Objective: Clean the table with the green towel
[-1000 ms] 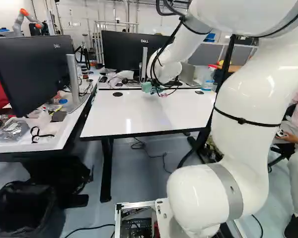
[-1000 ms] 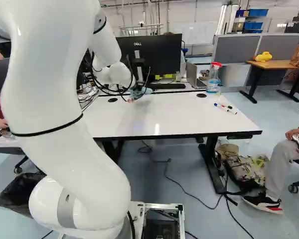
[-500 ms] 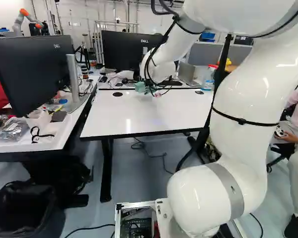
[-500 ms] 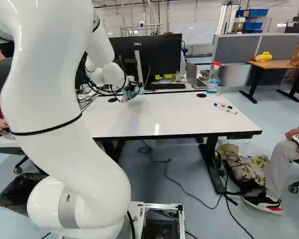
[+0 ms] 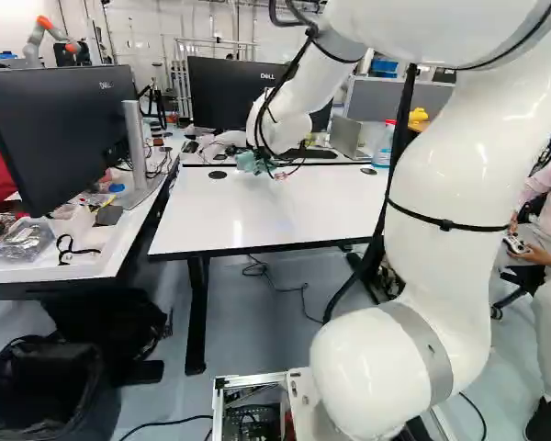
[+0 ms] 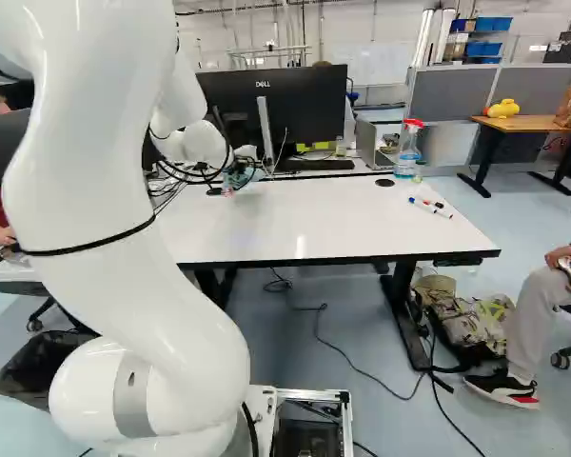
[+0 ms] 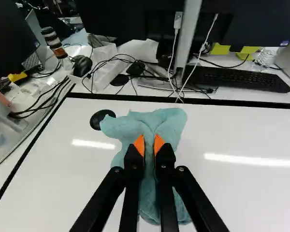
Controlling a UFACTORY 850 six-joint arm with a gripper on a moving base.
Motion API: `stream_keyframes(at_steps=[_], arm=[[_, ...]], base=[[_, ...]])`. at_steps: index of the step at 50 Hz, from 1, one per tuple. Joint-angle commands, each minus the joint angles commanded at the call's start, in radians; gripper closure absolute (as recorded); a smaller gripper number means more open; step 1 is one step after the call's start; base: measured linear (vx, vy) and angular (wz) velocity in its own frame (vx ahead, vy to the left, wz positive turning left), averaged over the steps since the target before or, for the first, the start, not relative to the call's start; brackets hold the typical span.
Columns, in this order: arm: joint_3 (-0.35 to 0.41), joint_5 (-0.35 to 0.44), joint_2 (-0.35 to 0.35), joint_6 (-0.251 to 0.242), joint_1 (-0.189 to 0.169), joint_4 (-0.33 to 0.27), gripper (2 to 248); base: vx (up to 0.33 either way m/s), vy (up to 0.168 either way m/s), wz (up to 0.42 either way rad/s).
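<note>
So the claw (image 7: 149,148) is nearly closed, pinching the green towel (image 7: 168,122) mid-bunch right beside the black cap (image 7: 98,120), probably so the loose ends can spread over the bench (image 7: 246,198) and wipe.

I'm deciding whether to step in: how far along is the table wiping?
Done: the end effector is shut on the green towel.
In hand: the towel is over the table's far side, beside a round black disc, probably for wiping.
Left: likely the near side and the end where the markers lie, though I cannot tell which parts are wiped.
</note>
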Motion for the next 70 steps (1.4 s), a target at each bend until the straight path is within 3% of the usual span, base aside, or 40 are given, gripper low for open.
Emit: stream_keyframes(at_steps=[70], arm=[[-0.108,0.000,-0.094,0.000,0.191,0.000,208]], base=[[0.000,0.000,0.000]])
